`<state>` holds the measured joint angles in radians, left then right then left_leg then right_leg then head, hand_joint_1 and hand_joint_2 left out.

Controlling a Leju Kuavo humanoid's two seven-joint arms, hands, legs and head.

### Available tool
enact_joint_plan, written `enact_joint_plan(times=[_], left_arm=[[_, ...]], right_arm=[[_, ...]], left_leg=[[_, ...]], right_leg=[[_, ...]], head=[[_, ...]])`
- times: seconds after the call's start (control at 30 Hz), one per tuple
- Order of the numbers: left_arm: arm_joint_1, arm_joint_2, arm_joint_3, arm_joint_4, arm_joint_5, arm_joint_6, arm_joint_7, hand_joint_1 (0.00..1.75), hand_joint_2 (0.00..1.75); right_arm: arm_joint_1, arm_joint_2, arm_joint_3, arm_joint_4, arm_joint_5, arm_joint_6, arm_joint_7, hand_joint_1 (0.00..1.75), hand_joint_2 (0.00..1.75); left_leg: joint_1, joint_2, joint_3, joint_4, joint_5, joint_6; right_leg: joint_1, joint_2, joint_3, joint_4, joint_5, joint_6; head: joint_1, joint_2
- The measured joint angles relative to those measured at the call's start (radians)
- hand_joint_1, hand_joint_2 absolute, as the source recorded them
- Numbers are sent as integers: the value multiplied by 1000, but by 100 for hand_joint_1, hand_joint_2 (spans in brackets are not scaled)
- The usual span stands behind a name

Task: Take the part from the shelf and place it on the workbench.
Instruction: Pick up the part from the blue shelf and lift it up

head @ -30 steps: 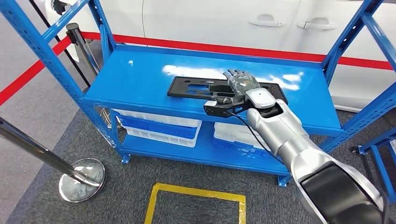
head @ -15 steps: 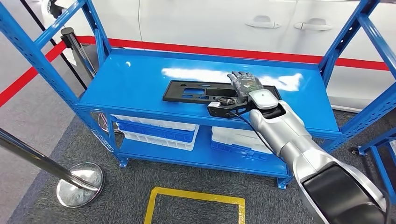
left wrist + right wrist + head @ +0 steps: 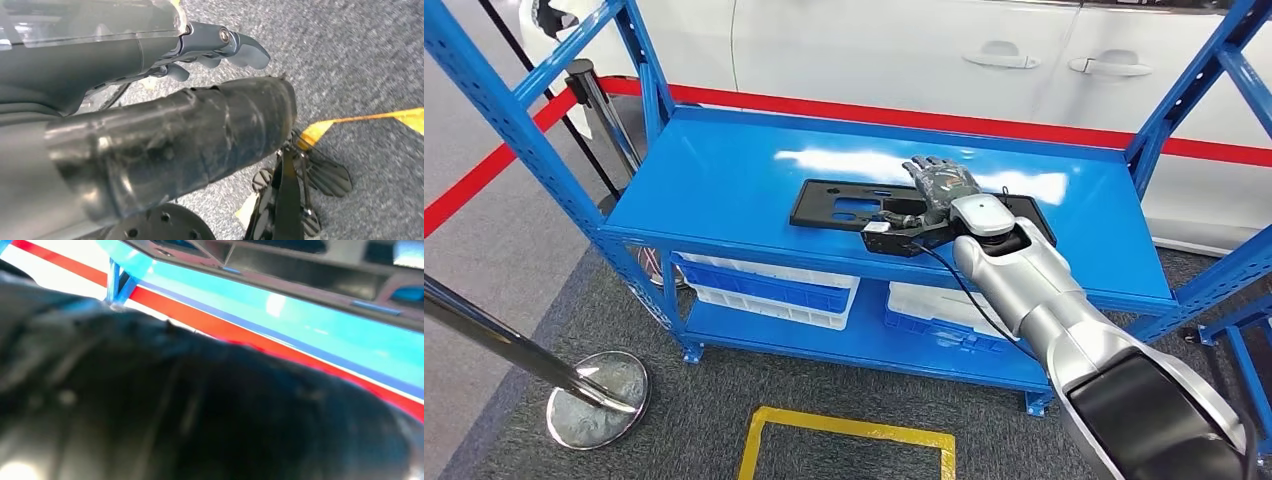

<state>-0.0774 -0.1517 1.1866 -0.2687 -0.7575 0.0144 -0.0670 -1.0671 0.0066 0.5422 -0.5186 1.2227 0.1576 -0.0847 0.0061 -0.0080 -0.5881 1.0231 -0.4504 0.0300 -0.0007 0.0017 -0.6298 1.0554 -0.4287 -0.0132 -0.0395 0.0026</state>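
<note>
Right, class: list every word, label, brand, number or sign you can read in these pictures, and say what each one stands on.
No text can be read in any view.
The black part under the right hand on the blue shelf: no lettering to be made out.
White car door behind: handles, no badge or writing.
White bins on the lower shelf: no labels visible.
Yellow floor tape: a plain outline, no words.

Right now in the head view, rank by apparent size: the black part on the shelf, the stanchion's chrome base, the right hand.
1. Black part, longest by far.
2. Chrome base, though it sits nearer the camera, so its lead over the hand is unsure.
3. Right hand, resting on the part.
</note>
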Motion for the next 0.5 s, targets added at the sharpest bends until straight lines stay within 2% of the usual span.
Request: enact_joint_plan(times=[0.07, 0.13, 0.17, 0.2, 0.27, 0.3, 0.33, 0.37, 0.43, 0.47, 0.5], left_arm=[[-2, -1, 0, 0, -2, -2, -2, 0, 0], [-3, 0, 0, 0, -4, -3, -6, 0, 0], [-3, 0, 0, 0, -3, -4, -9, 0, 0], [-3, 1, 1, 0, -2, -5, -11, 0, 0], [-2, 1, 2, 0, -1, -6, -11, 0, 0], [-2, 2, 4, 0, -1, -6, -10, 0, 0], [-2, 2, 6, 0, 0, -6, -10, 0, 0], [-2, 3, 8, 0, 0, -6, -10, 0, 0], [-1, 4, 10, 0, 0, -6, -11, 0, 0], [0, 4, 10, 0, -1, -7, -12, 0, 0], [-1, 4, 11, 0, -3, -9, -13, 0, 0]], right_arm=[[-1, 0, 1, 0, -1, 0, -1, 0, 0], [-1, 0, 2, 0, -4, 0, -3, 0, 0], [-1, 0, 2, 0, -7, 0, -4, 0, 0], [-1, 1, 2, 1, -10, 0, -5, 0, 0], [1, 2, 3, 3, -17, 1, -9, 0, 0], [4, 3, 4, 5, -19, 3, -10, 0, 0], [6, 3, 5, 7, -22, 5, -10, 0, 0], [8, 3, 6, 8, -24, 8, -11, 0, 0], [8, 4, 7, 10, -30, 13, -14, 0, 0], [6, 4, 7, 11, -32, 16, -16, 0, 0], [4, 4, 7, 12, -34, 19, -20, 0, 0]], left_leg=[[1, 1, -1, -1, -1, -9], [2, 2, -3, 7, -12, -18], [2, 2, -12, 30, -27, -23], [4, 2, -33, 76, -50, -27], [8, 2, -100, 204, -101, -37], [11, 2, -132, 255, -113, -42], [13, 3, -148, 272, -105, -45], [16, 3, -144, 251, -78, -48], [20, 5, -91, 126, -5, -52], [20, 4, -64, 67, 16, -50], [18, 4, -47, 31, 25, -47]], right_leg=[[4, -1, 10, -20, -5, -4], [-3, -2, 19, -32, -3, -9], [-7, -2, 25, -39, -1, -13], [-11, -3, 31, -44, -1, -17], [-11, -2, 34, -43, -4, -21], [-11, -2, 34, -42, -7, -21], [-12, -2, 35, -39, -10, -20], [-13, -2, 36, -35, -15, -18], [-16, -2, 40, -25, -26, -10], [-16, -2, 40, -18, -32, -4], [-15, -1, 39, -14, -36, 1]], head=[[-1, 0], [-1, 0], [-2, 0], [-3, 0], [-4, 0], [-4, 0], [-4, 0], [-4, 0], [-4, 0], [-4, 0], [-4, 0]])
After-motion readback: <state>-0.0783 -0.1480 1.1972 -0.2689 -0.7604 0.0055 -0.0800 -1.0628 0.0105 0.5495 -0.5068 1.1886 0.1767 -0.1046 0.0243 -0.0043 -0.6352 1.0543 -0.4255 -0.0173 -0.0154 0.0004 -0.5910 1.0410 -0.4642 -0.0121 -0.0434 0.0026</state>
